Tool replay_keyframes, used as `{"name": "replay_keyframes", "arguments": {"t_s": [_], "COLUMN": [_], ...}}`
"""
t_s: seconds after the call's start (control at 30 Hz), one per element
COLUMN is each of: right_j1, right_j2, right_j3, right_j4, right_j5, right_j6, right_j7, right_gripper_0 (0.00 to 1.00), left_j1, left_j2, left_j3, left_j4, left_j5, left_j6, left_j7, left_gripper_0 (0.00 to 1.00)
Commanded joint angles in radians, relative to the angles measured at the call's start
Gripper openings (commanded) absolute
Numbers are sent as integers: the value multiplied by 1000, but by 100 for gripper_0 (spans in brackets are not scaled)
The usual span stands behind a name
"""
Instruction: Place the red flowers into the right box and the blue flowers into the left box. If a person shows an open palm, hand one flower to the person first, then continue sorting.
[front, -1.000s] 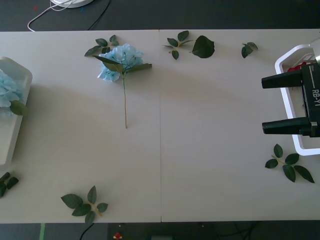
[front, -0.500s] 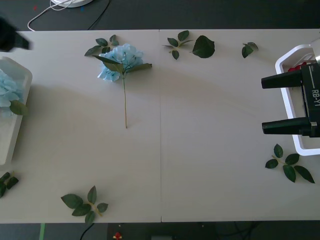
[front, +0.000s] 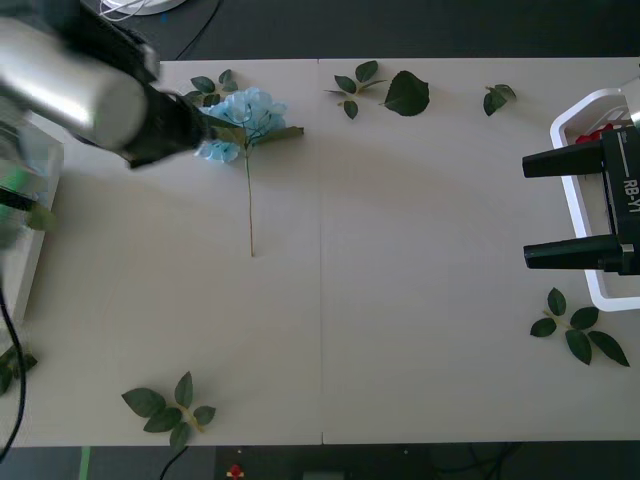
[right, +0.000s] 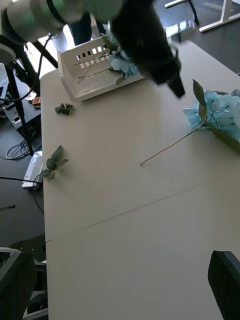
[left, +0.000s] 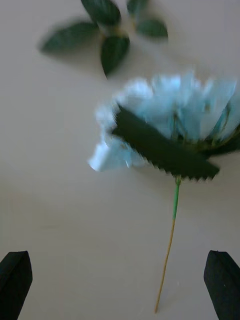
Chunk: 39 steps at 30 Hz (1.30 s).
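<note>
One blue flower (front: 245, 115) lies on the table at the back left, its thin stem (front: 250, 215) pointing toward me. My left arm (front: 100, 95) reaches in from the left, and its tip is right beside the bloom. In the left wrist view the left gripper (left: 120, 265) hovers open above that blue flower (left: 170, 115). The left box (right: 90, 70) holds blue flowers (right: 120, 62). Red flowers (front: 597, 133) peek out of the right box (front: 575, 110). My right gripper (front: 530, 207) hangs open and empty beside the right box.
Loose green leaf sprigs lie at the front left (front: 165, 410), by the right box (front: 575, 330), along the far edge (front: 385, 90) and beside the bloom (front: 205, 90). A white cable (front: 110, 15) lies beyond the table. The left box (front: 25, 280) sits at the left edge.
My left arm has swung in from the upper left, across the left box, to the blue flower on the table. The right arm and the flower have not moved.
</note>
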Motion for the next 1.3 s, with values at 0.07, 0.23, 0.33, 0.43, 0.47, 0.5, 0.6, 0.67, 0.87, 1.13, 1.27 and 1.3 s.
{"name": "replay_keyframes", "arguments": {"t_s": [0.07,0.23,0.33,0.43,0.47,0.5,0.6,0.67,0.87,1.13,1.27,1.3], "right_j1": [10,10,10,10,10,10,10,10,10,10,10,10], "right_j2": [16,16,16,16,16,16,16,16,16,16,16,16], "right_j3": [4,4,4,4,4,4,4,4,4,4,4,4], "right_j4": [-22,-22,-22,-22,-22,-22,-22,-22,-22,-22,-22,-22], "right_j5": [-13,-13,-13,-13,-13,-13,-13,-13,-13,-13,-13,-13], "right_j6": [1,1,1,1,1,1,1,1,1,1,1,1], "right_j7": [27,27,27,27,27,27,27,27,27,27,27,27], "right_gripper_0": [100,100,100,100,100,100,100,100,100,100,100,100], "left_j1": [-49,-110,-163,-224,-236,-245,-285,-302,-314,-314,-314,-313], "left_j2": [-27,-50,-69,-95,-102,-107,-129,-141,-161,-168,-170,-170], "left_j3": [-95,-174,-214,-254,-265,-269,-308,-329,-380,-427,-426,-427], "left_j4": [101,213,290,388,411,427,517,568,637,637,637,637], "left_j5": [46,132,167,196,196,196,199,199,199,201,198,198], "left_j6": [-71,-71,-85,-134,-152,-165,-252,-303,-363,-364,-364,-364], "left_j7": [-11,-9,-6,-3,-3,-3,-4,-12,-26,-11,-12,-12], "left_gripper_0": [100,100,100,100,100,100,100,100,100,0,0,0]}}
